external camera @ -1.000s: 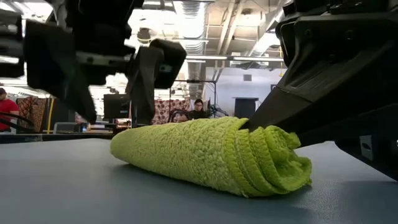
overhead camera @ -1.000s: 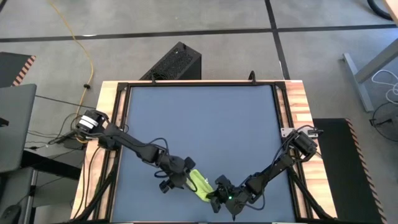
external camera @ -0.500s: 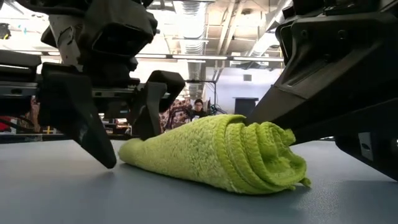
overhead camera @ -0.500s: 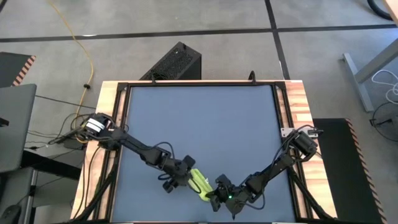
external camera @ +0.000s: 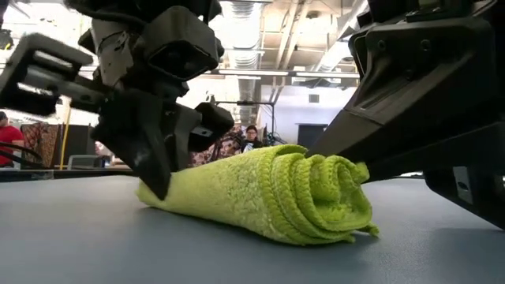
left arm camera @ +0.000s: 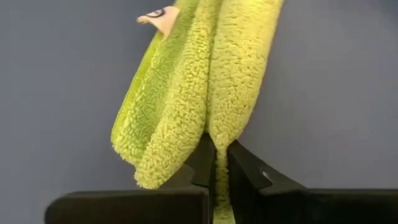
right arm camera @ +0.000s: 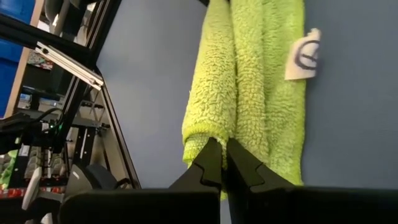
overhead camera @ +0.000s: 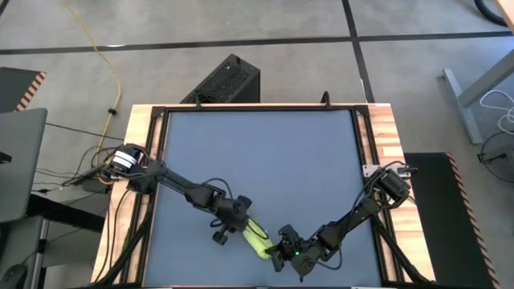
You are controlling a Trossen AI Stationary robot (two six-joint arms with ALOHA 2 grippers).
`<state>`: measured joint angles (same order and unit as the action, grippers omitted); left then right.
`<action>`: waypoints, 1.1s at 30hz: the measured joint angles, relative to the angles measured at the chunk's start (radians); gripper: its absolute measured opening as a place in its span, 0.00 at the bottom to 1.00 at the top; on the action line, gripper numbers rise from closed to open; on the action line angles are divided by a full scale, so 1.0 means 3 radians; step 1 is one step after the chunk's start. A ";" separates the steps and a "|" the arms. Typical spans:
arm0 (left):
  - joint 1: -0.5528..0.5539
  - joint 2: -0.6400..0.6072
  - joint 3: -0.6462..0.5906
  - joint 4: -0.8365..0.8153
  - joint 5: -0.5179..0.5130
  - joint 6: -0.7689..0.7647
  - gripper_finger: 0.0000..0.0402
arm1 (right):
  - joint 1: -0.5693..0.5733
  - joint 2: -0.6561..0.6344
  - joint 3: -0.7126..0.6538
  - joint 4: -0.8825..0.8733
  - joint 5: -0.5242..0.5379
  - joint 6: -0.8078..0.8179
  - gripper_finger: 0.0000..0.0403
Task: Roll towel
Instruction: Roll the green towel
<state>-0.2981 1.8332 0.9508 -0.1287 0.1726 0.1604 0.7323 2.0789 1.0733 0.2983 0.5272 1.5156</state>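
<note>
the left gripper [overhead camera: 238, 227] has just shut on the towel [overhead camera: 255, 235]: a second ago its fingers stood wide apart at the towel's far end, and now they are pinched onto a fold of the cloth there, as the left wrist view shows, with green pile squeezed between the two dark fingers [left arm camera: 202, 163]. the right gripper [overhead camera: 279, 250] has not changed; it stays clamped on the other end, its fingers closed on a fold of the roll in the right wrist view, beside a small white label [right arm camera: 303, 55].

the towel lies on the mat [overhead camera: 257, 144] near the front edge of the table, between the two grippers, already wound into a short, loose roll. in the low view the spiral end [external camera: 327, 197] faces the camera, and it sits a little tighter and more upright than half a second ago, while the far end has been drawn in under the left fingers [external camera: 150, 150].

judging from this, both ends are now held, so the roll can be tightened or finished with a last turn. the task looks nearly done. the risk is that the outer layers spring open once either grip lets go, since the roll is soft and not tucked.
</note>
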 joint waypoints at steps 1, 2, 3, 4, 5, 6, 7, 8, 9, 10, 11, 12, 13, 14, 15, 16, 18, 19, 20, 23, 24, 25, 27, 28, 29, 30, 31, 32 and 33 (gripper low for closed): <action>0.0020 0.0002 0.0058 -0.0100 0.0103 -0.0001 0.02 | 0.0005 0.0000 0.0000 0.0001 0.0000 0.0001 0.05; 0.0047 0.0007 0.0124 -0.0230 0.0242 -0.0010 0.02 | 0.0009 0.0000 0.0000 0.0000 -0.0001 0.0008 0.05; 0.0076 0.0011 0.0197 -0.0364 0.0391 -0.0038 0.01 | 0.0012 0.0000 0.0001 0.0002 -0.0003 0.0009 0.05; 0.0110 0.0011 0.0263 -0.0481 0.0562 -0.0081 0.01 | 0.0013 0.0000 0.0002 0.0002 -0.0010 0.0008 0.05; 0.0142 0.0011 0.0323 -0.0571 0.0722 -0.0128 0.01 | 0.0013 0.0000 0.0001 0.0001 -0.0024 0.0004 0.05; 0.0175 0.0011 0.0376 -0.0636 0.0855 -0.0179 0.01 | 0.0013 0.0000 0.0001 0.0002 -0.0045 -0.0005 0.05; 0.0206 0.0012 0.0424 -0.0694 0.0975 -0.0259 0.01 | 0.0008 0.0000 0.0001 0.0005 -0.0085 -0.0007 0.05; 0.0236 0.0014 0.0468 -0.0742 0.1076 -0.0341 0.01 | 0.0001 0.0000 0.0003 0.0007 -0.0109 -0.0006 0.05; 0.0261 0.0014 0.0504 -0.0785 0.1167 -0.0449 0.01 | -0.0006 -0.0001 0.0001 0.0006 -0.0137 -0.0005 0.05; 0.0290 0.0014 0.0522 -0.0800 0.1237 -0.0570 0.00 | -0.0016 -0.0001 0.0001 0.0004 -0.0167 -0.0004 0.05; 0.0313 0.0014 0.0525 -0.0803 0.1278 -0.0692 0.00 | -0.0022 -0.0001 0.0001 0.0004 -0.0186 -0.0001 0.05; 0.0336 0.0030 0.0525 -0.0814 0.1303 -0.0808 0.00 | -0.0028 -0.0001 0.0001 0.0004 -0.0187 0.0008 0.05; 0.0358 0.0075 0.0530 -0.0814 0.1334 -0.0920 0.00 | -0.0032 -0.0001 0.0001 0.0003 -0.0193 0.0015 0.05; 0.0379 0.0122 0.0530 -0.0826 0.1392 -0.1030 0.00 | -0.0036 -0.0001 0.0001 -0.0001 -0.0207 0.0019 0.05; 0.0396 0.0199 0.0530 -0.0836 0.1479 -0.1129 0.00 | -0.0045 -0.0001 0.0003 -0.0002 -0.0207 0.0030 0.05; 0.0401 0.0287 0.0534 -0.0828 0.1578 -0.1211 0.00 | -0.0052 -0.0001 0.0002 -0.0008 -0.0213 0.0040 0.05; 0.0404 0.0468 0.0539 -0.0807 0.1715 -0.1300 0.00 | -0.0064 0.0000 0.0003 -0.0020 -0.0225 0.0047 0.05; 0.0404 0.0538 0.0552 -0.0804 0.1780 -0.1321 0.00 | -0.0073 0.0000 0.0003 -0.0027 -0.0234 0.0046 0.05; 0.0405 0.0591 0.0548 -0.0788 0.1804 -0.1332 0.00 | -0.0078 0.0000 0.0003 -0.0019 -0.0247 0.0043 0.06; 0.0408 0.0662 0.0552 -0.0738 0.1845 -0.1372 0.00 | -0.0085 0.0000 -0.0004 0.0056 -0.0245 0.0022 0.08; 0.0408 0.0664 0.0552 -0.0731 0.1846 -0.1376 0.00 | -0.0085 0.0000 -0.0004 0.0071 -0.0237 0.0018 0.10; 0.0408 0.0666 0.0558 -0.0737 0.1853 -0.1375 0.00 | -0.0085 -0.0014 -0.0004 0.0082 -0.0238 0.0017 0.11; 0.0425 0.0652 0.0571 -0.0766 0.1892 -0.1361 0.00 | -0.0093 -0.0058 -0.0003 0.0060 -0.0289 -0.0014 0.15; 0.0444 0.0643 0.0569 -0.0761 0.1933 -0.1364 0.00 | -0.0103 -0.0088 -0.0003 0.0046 -0.0322 -0.0044 0.17; 0.0463 0.0642 0.0569 -0.0749 0.1960 -0.1375 0.00 | -0.0105 -0.0127 -0.0004 0.0031 -0.0329 -0.0104 0.20; 0.0487 0.0644 0.0590 -0.0766 0.1975 -0.1392 0.00 | -0.0107 -0.0165 -0.0001 0.0005 -0.0340 -0.0173 0.22; 0.0507 0.0645 0.0622 -0.0813 0.1989 -0.1406 0.00 | -0.0110 -0.0205 -0.0006 -0.0050 -0.0361 -0.0205 0.24; 0.0523 0.0647 0.0650 -0.0858 0.1999 -0.1411 0.00 | -0.0110 -0.0252 -0.0014 -0.0153 -0.0369 -0.0247 0.26; 0.0536 0.0649 0.0675 -0.0895 0.2004 -0.1411 0.00 | -0.0108 -0.0310 -0.0017 -0.0270 -0.0386 -0.0274 0.29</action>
<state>-0.1373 2.0280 1.1533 -0.3973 0.7737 -0.2628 0.6998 1.9858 1.0683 0.2173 0.4115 1.4335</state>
